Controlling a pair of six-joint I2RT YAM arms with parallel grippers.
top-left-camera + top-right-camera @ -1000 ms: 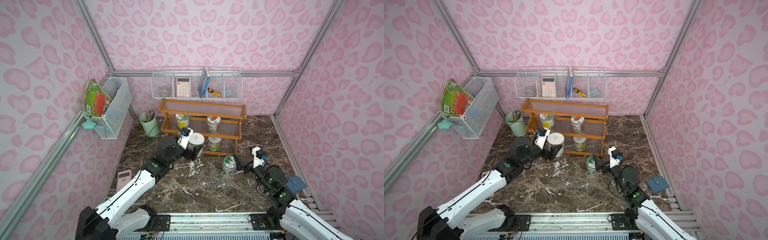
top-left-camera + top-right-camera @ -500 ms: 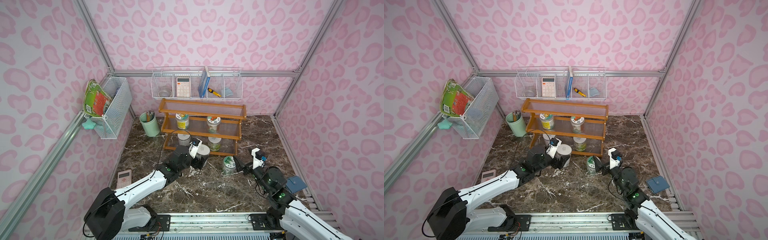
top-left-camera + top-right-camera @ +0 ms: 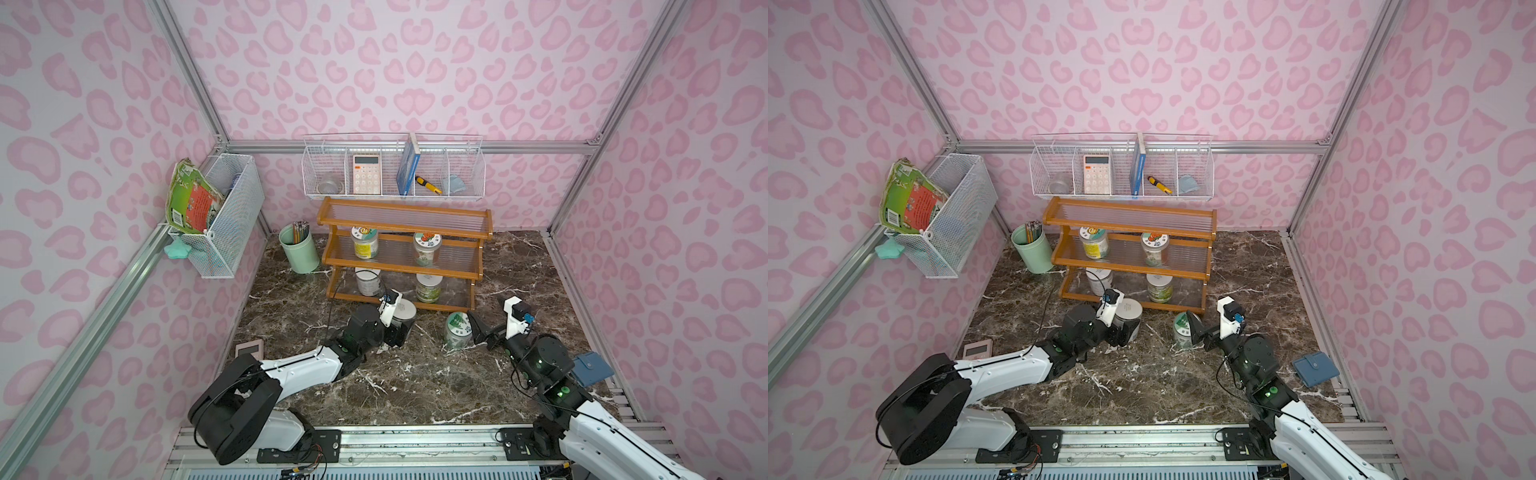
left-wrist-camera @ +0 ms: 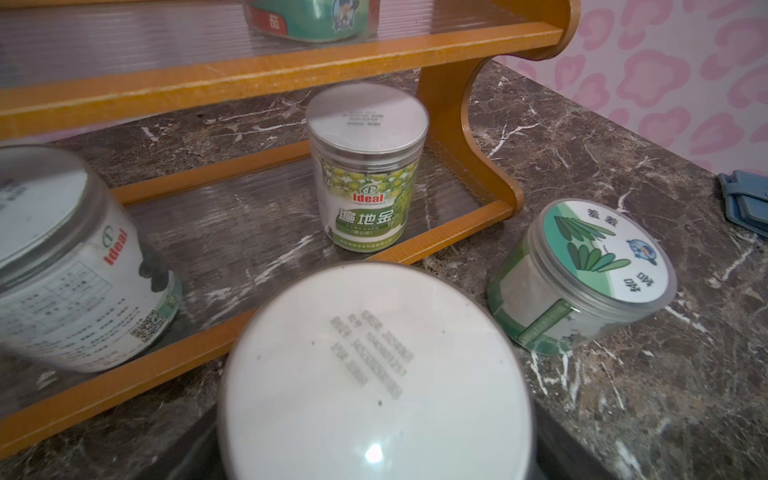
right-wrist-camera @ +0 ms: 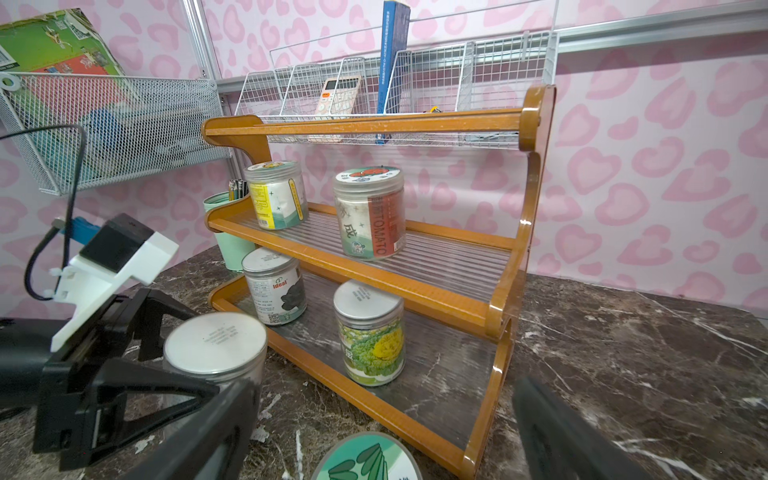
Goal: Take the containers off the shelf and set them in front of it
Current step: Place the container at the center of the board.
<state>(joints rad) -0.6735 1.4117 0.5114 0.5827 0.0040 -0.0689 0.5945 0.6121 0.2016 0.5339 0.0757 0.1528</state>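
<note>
The shelf (image 3: 405, 224) (image 5: 374, 124) stands at the back. Two containers, a yellow-labelled one (image 3: 365, 242) and a tomato-lidded one (image 3: 427, 248), stand on its middle tier. Two white-lidded ones (image 3: 368, 281) (image 3: 428, 287) are on the bottom tier. My left gripper (image 3: 397, 328) is shut on a white-lidded container (image 3: 404, 312) (image 4: 374, 374), low over the marble floor just in front of the shelf. A green-lidded container (image 3: 456, 330) (image 4: 582, 274) stands on the floor to its right. My right gripper (image 3: 471, 328) (image 5: 384, 388) is open, with its fingers just right of and above that container and apart from it.
A mint-green pencil cup (image 3: 298, 248) stands left of the shelf. White wire baskets hang on the back wall (image 3: 392, 170) and the left wall (image 3: 224, 216). A blue wallet (image 3: 592, 368) lies at the right edge and a small pink device (image 3: 250, 348) lies front left.
My left arm has lowered the white-lidded container almost straight down in front of the shelf. The right arm and the green-lidded container have stayed put.
</note>
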